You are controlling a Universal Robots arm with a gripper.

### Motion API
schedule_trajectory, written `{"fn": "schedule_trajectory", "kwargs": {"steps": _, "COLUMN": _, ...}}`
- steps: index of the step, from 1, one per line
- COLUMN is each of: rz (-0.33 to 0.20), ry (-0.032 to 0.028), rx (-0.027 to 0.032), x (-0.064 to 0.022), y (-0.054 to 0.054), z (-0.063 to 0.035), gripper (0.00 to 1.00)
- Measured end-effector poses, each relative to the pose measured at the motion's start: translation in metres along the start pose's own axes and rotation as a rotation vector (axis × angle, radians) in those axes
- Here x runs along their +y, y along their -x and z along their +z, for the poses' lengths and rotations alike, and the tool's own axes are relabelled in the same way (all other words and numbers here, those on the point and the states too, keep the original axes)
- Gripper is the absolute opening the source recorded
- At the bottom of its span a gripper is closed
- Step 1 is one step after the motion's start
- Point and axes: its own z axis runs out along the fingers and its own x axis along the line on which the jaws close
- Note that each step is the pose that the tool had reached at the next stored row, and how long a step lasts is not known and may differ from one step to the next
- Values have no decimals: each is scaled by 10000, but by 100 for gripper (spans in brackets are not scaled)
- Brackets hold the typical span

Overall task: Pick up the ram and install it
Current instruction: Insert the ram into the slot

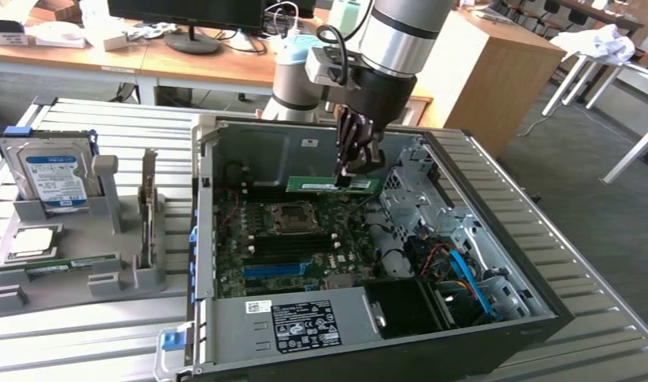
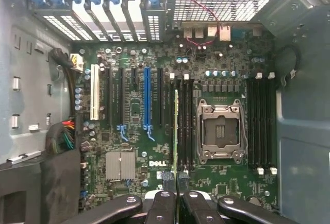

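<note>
My gripper hangs inside the open computer case, shut on the ram, a long green stick held level above the motherboard. In the wrist view the ram shows edge-on as a thin green line running out from between the black fingertips. It lies along the black memory slots beside the empty processor socket, still above them. More black slots sit on the socket's other side.
On the exterior view's left a grey holder carries a silver hard drive, a square processor chip, another green stick and an upright card. Drive cages and blue and orange cables fill the case's right side.
</note>
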Motion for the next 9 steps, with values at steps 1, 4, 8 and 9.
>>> {"fn": "schedule_trajectory", "kwargs": {"steps": 1, "rz": 0, "ry": 0, "rx": 0, "x": 0, "y": 6, "z": 7, "gripper": 13}}
{"fn": "schedule_trajectory", "kwargs": {"steps": 4, "rz": 0, "ry": -1, "rx": -1, "x": 1, "y": 23, "z": 28, "gripper": 13}}
{"fn": "schedule_trajectory", "kwargs": {"steps": 8, "rz": 0, "ry": -1, "rx": -3, "x": 0, "y": 60, "z": 54, "gripper": 13}}
{"fn": "schedule_trajectory", "kwargs": {"steps": 9, "rz": 0, "ry": 0, "rx": -1, "x": 0, "y": 72, "z": 60, "gripper": 13}}
